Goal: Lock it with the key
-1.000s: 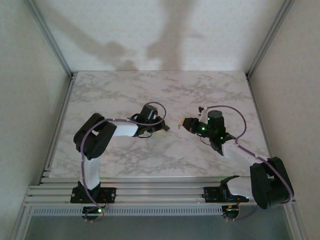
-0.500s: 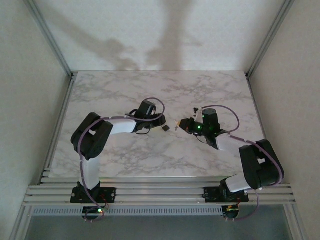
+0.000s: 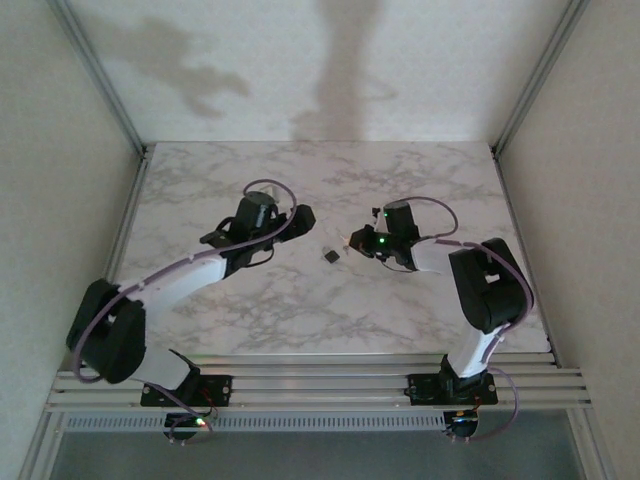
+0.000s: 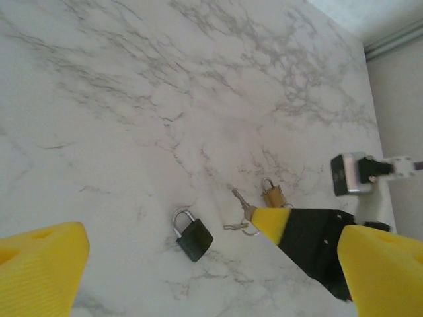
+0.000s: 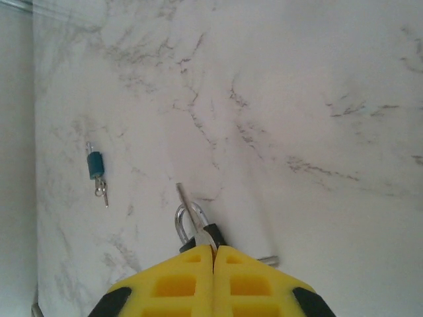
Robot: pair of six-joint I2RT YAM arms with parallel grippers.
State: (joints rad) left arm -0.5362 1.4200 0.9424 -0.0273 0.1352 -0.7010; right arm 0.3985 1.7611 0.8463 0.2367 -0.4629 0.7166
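While the right hand (image 5: 213, 249) clenches the key (image 5: 188, 203), left hand (image 3: 299, 219) hangs released (jaws wide) near black padlock (image 4: 193, 239).

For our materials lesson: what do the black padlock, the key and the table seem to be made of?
Padlock: matte black body, perhaps painted metal or plastic; shiny silvery shackle, likely steel.
Key: thin, pale, glinting, likely metal.
Table: white with grey veins, marble look, possibly laminate.

bare marble (image 4: 119, 112) around black padlock (image 4: 193, 239), right claw (image 4: 256, 216) close
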